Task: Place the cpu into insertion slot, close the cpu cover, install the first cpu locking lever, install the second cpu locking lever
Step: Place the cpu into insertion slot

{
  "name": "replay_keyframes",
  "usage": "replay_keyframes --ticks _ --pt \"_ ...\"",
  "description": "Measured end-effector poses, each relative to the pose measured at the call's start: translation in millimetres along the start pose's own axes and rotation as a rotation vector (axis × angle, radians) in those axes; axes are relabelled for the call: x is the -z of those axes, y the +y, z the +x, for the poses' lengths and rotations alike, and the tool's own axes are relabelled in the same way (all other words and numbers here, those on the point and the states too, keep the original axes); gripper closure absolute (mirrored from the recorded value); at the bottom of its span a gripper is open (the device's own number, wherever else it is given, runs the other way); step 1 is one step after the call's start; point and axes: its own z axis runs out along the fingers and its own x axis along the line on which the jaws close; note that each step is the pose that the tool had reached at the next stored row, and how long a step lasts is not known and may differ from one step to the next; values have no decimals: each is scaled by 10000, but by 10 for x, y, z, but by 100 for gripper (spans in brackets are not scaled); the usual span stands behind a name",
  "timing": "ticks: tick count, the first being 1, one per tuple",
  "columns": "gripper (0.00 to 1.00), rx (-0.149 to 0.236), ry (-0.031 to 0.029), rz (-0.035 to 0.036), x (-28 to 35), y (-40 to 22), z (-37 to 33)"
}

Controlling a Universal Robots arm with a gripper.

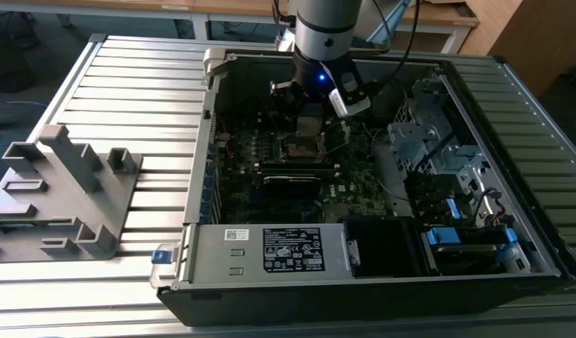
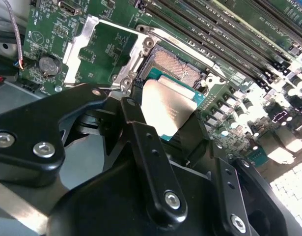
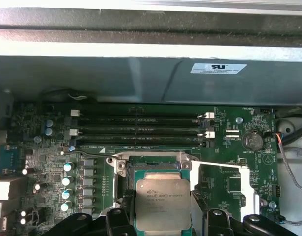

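Note:
My gripper (image 1: 310, 121) hangs inside the open computer case, shut on the cpu (image 3: 163, 202), a flat square chip with a dull silver top. In the first wrist view a black finger (image 3: 118, 217) presses on each side edge of the chip. The chip sits tilted just above the insertion slot (image 2: 178, 66), whose gold contact field shows past the chip's far edge. In the exterior view the insertion slot (image 1: 302, 146) lies right below the cpu (image 1: 310, 127). The cpu cover (image 2: 84, 42), a shiny silver frame, is swung open and lies back beside the socket, as the first wrist view's cpu cover (image 3: 249, 191) also shows.
Long black memory slots (image 3: 141, 125) run beside the socket, with the case's metal wall (image 3: 141, 73) behind them. A power supply (image 1: 269, 250) fills the case's near end and drive cages (image 1: 429, 134) its right in the exterior view. A grey fixture (image 1: 63, 190) stands on the slatted table (image 1: 128, 91).

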Motion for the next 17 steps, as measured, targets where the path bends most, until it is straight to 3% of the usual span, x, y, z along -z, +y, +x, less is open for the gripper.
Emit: replay_keyframes --ticks 5,12,17 --pt "46 -162 -17 49 -34 -4 8" --pt "46 -236 -26 50 -113 -13 10" --pt "46 -236 -24 52 -119 -14 11"
